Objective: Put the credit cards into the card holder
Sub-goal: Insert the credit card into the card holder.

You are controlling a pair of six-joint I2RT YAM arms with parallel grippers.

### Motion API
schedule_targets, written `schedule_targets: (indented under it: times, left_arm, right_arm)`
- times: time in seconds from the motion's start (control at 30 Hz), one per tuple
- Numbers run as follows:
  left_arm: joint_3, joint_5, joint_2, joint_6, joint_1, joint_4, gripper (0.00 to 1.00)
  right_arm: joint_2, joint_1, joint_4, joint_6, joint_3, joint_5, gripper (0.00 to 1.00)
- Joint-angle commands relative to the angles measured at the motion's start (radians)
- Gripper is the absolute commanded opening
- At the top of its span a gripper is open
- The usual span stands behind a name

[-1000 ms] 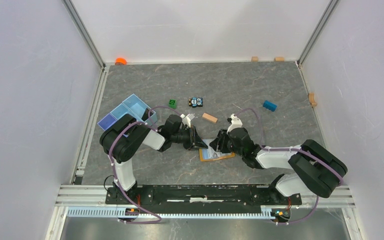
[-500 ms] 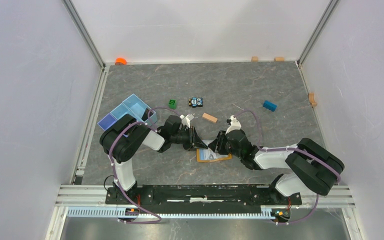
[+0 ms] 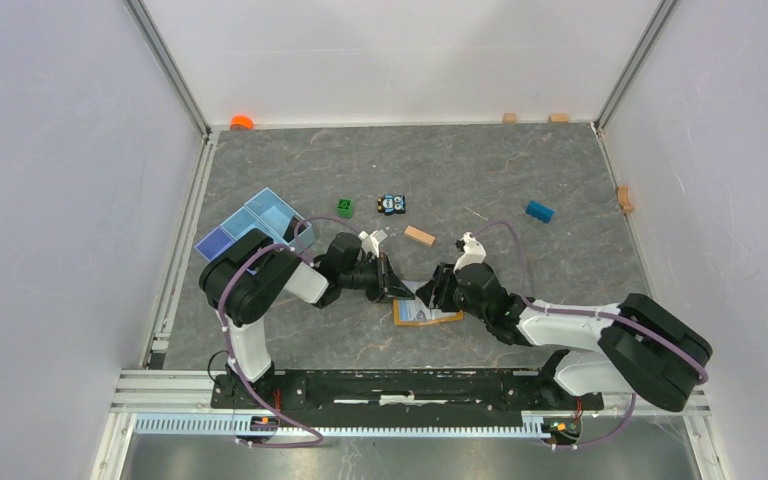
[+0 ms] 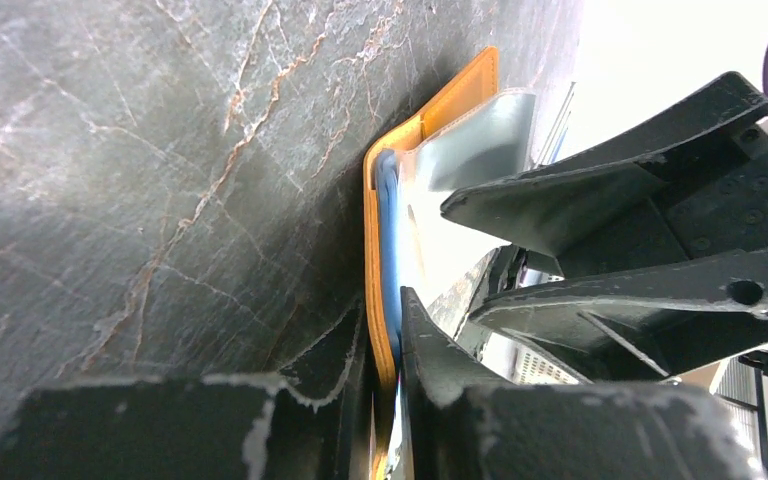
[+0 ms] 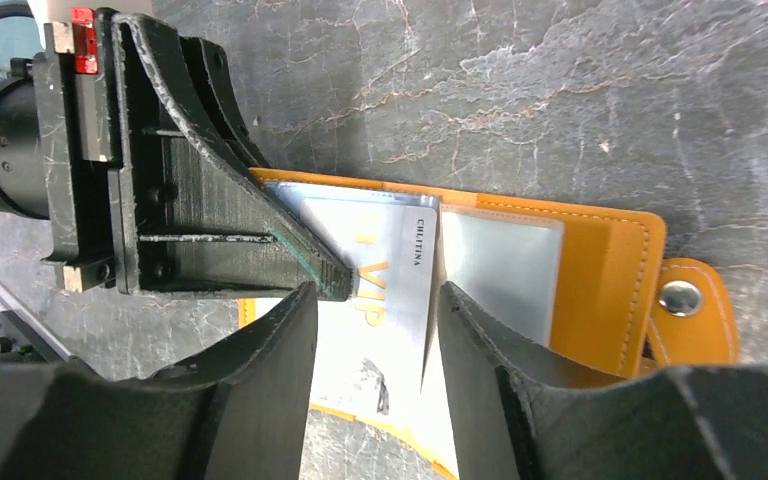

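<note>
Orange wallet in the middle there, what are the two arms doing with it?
The card holder lies open on the table. The left gripper pinches its orange edge, pinning it. The right gripper, jaws apart, straddles a silver credit card lying on the pale inside; whether it sits in a pocket is unclear.

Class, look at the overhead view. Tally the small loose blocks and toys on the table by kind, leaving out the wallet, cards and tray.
Tan wooden pieces: 4
Green block: 1
Blue block: 1
Toy car: 1
Orange round piece: 1
Total: 8
</note>
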Motion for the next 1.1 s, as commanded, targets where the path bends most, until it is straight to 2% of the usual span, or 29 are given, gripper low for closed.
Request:
schedule_targets:
  times: [0.0,0.27,0.57,1.07]
  left_arm:
    - [-0.014,-0.017,-0.018,-0.001,-0.005,0.017,0.16]
    - [-0.008,-0.018,-0.018,0.001,-0.004,0.013,0.23]
    - [-0.01,-0.023,-0.018,0.002,-0.003,0.006,0.26]
    - [-0.013,-0.038,-0.016,-0.014,-0.003,0.016,0.3]
  right_arm:
    - [-0.079,0.007,-0.113,-0.067,0.011,0.064,0.53]
    - [-0.034,0.007,-0.068,-0.076,0.008,-0.096,0.45]
    - [0.017,0.007,-0.086,-0.085,0.029,-0.099,0.42]
    - [0.053,0.01,0.031,-0.074,0.038,-0.19,0.34]
